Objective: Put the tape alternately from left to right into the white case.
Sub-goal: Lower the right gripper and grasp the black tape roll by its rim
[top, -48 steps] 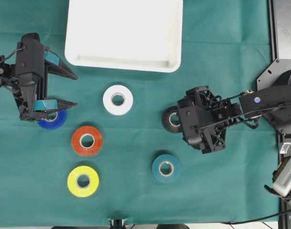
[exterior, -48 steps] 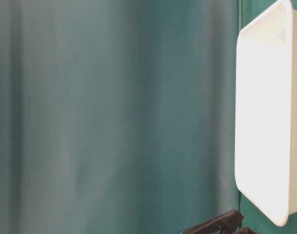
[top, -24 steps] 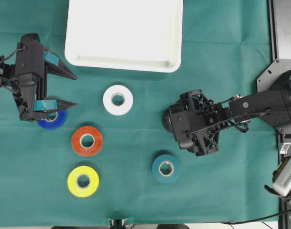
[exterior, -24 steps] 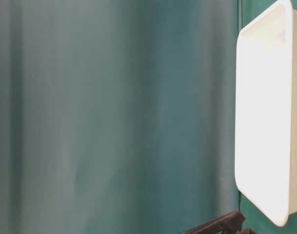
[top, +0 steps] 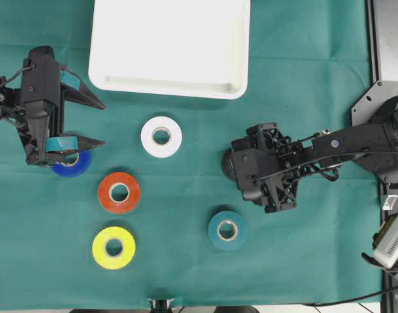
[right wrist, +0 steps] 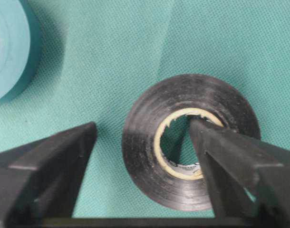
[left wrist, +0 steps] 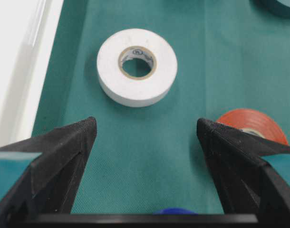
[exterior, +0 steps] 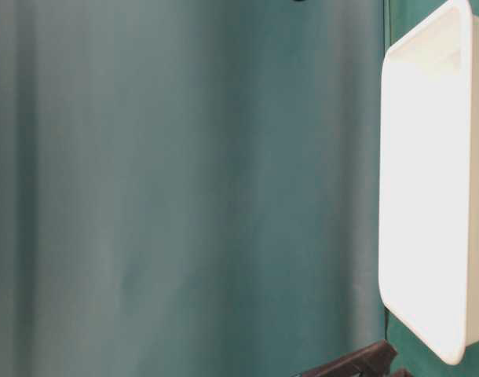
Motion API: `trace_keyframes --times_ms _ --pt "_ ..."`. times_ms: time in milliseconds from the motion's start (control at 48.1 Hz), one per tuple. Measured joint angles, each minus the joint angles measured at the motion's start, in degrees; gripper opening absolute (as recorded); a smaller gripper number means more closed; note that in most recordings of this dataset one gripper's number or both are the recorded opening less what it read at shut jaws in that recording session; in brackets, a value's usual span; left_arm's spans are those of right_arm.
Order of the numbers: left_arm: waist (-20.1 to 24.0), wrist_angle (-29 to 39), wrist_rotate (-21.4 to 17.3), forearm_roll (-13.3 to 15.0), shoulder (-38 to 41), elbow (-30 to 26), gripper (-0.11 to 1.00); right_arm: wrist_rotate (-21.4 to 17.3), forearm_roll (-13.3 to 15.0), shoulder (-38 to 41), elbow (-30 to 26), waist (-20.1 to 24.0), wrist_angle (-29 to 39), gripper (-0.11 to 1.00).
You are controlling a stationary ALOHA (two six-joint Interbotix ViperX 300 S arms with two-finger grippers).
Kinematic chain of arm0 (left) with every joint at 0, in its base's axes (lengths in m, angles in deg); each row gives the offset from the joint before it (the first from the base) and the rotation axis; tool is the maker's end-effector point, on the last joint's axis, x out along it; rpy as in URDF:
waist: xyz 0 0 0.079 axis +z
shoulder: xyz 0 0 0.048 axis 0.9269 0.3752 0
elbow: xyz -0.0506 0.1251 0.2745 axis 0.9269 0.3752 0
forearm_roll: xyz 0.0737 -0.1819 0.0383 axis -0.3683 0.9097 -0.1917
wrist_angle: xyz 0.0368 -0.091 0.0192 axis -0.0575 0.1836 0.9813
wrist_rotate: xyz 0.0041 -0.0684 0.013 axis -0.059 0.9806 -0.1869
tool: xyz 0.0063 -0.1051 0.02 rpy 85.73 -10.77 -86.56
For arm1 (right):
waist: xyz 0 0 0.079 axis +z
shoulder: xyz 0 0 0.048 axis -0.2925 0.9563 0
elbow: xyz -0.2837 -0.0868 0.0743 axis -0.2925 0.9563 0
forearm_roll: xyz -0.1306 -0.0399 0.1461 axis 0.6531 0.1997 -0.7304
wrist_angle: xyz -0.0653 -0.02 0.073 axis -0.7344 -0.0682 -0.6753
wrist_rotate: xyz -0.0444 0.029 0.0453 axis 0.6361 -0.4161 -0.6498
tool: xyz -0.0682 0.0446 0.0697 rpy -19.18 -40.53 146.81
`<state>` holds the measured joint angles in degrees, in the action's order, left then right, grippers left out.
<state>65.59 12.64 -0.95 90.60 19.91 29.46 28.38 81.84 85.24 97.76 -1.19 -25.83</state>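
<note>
The white case (top: 166,88) lies at the top centre with nothing in it. On the green cloth lie the white tape (top: 161,136), red tape (top: 119,192), yellow tape (top: 113,247) and teal tape (top: 227,229). The blue tape (top: 75,166) is partly under my left gripper (top: 103,122), which is open and holds nothing. My right gripper (right wrist: 142,126) sits low over the black tape (right wrist: 145,156). One finger is inside the pale core. The other stands outside the roll's left edge with a gap of cloth between, so the jaws straddle the wall without clamping it.
In the left wrist view the white tape (left wrist: 137,66) lies ahead of the fingers, the red tape (left wrist: 252,124) to the right and the case rim (left wrist: 21,61) to the left. A grey metal stand (top: 388,45) borders the cloth at the right.
My right gripper moved left over the black tape and its jaws narrowed around the roll's wall. The left arm and the other rolls have not moved.
</note>
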Motion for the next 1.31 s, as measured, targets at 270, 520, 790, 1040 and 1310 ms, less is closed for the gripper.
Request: trace_keyframes --times_ms 270,520,790,1040,1310 --pt "0.0 0.0 -0.1 0.0 0.0 0.3 0.96 -2.1 0.0 -0.3 0.1 -0.4 0.0 0.01" --pt "0.0 0.0 -0.1 0.0 0.0 0.6 0.96 -3.0 0.0 -0.7 0.1 -0.4 0.1 0.01" --pt "0.0 0.0 -0.1 0.1 0.0 0.8 0.96 -3.3 0.0 -0.9 -0.5 -0.3 0.4 0.01" --pt "0.0 0.1 -0.1 0.1 0.0 0.8 0.96 -3.3 0.0 -4.8 -1.8 0.6 1.8 0.01" --pt "0.0 0.0 -0.1 0.1 0.0 0.8 0.96 -3.3 0.0 -9.2 -2.0 0.8 2.5 0.01"
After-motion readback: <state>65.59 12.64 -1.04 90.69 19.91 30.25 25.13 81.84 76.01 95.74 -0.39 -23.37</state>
